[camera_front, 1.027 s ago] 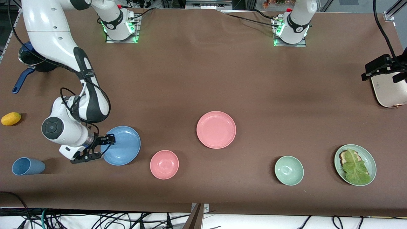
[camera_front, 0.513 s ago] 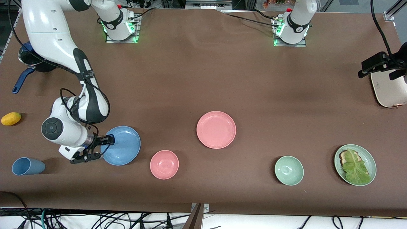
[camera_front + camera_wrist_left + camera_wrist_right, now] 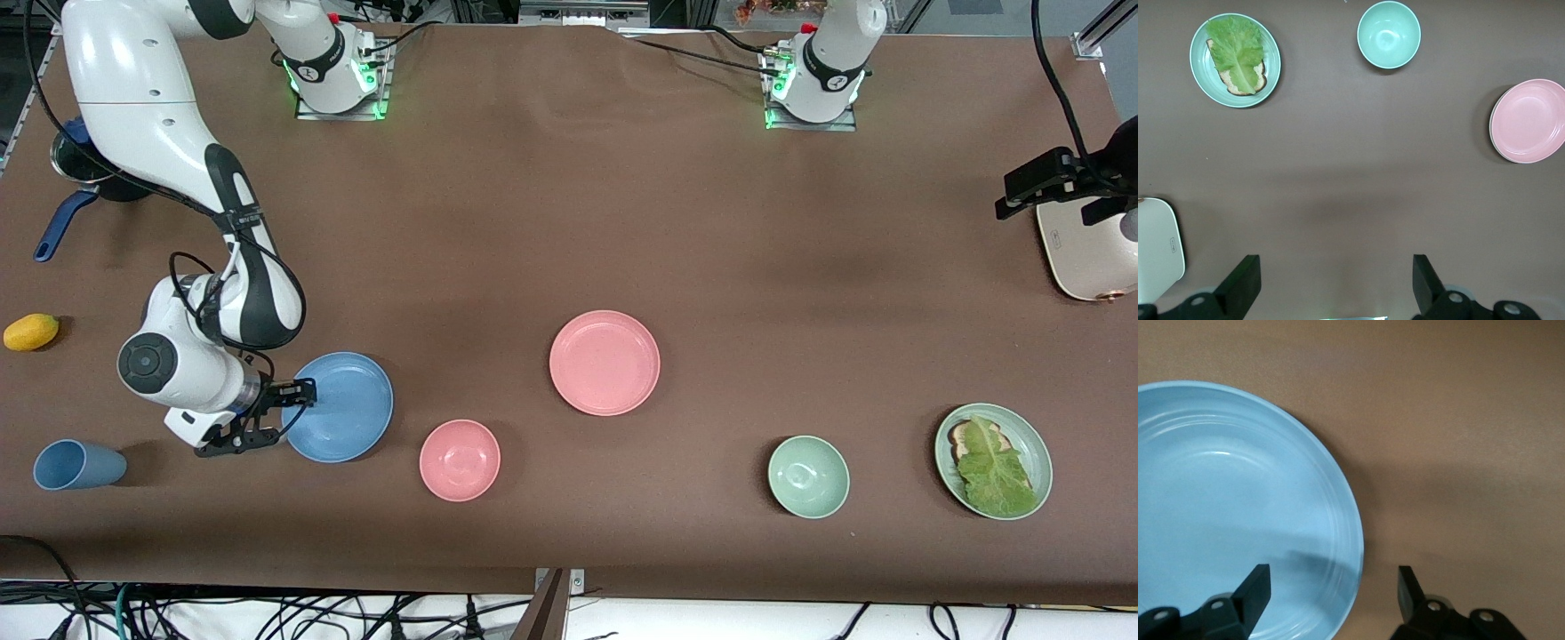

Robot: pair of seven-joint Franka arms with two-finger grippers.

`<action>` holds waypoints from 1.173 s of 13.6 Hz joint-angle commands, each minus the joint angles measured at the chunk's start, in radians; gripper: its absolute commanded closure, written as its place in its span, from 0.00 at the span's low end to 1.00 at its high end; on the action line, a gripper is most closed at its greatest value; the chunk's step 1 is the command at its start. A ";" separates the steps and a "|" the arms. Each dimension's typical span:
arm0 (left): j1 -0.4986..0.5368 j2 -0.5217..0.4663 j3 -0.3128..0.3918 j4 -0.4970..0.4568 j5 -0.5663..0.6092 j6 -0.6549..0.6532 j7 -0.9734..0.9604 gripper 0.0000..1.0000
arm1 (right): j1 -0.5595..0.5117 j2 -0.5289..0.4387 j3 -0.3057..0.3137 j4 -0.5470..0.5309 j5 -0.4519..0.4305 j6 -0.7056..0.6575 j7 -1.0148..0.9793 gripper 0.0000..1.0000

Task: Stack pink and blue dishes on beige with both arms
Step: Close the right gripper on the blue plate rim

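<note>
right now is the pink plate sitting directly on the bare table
No, in the left wrist view a beige rim shows under the pink plate, so it rests on another plate rather than on the table.

Brown cloth-covered table (image 3: 569, 222), cables (image 3: 267, 613) tangled under its near edge.

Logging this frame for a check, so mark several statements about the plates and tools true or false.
1. The right tool has a finger on each side of the blue plate's rim. True.
2. The pink bowl sits on the blue plate. False: it stands on the table beside it.
3. The left tool is shut. False: it is open, up over the table beside the toaster.
4. Lettuce lies on the green plate. True.
</note>
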 commanded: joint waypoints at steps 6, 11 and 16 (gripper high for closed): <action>0.011 0.018 0.005 -0.006 -0.005 -0.006 0.000 0.00 | -0.001 0.008 0.006 -0.003 0.014 0.004 0.006 0.39; 0.008 0.019 0.003 -0.003 -0.009 -0.006 -0.003 0.00 | -0.004 0.008 0.006 -0.012 0.014 0.007 -0.005 0.74; 0.009 0.019 0.003 -0.003 -0.011 -0.006 -0.006 0.00 | -0.006 0.011 0.006 -0.012 0.012 0.005 -0.011 1.00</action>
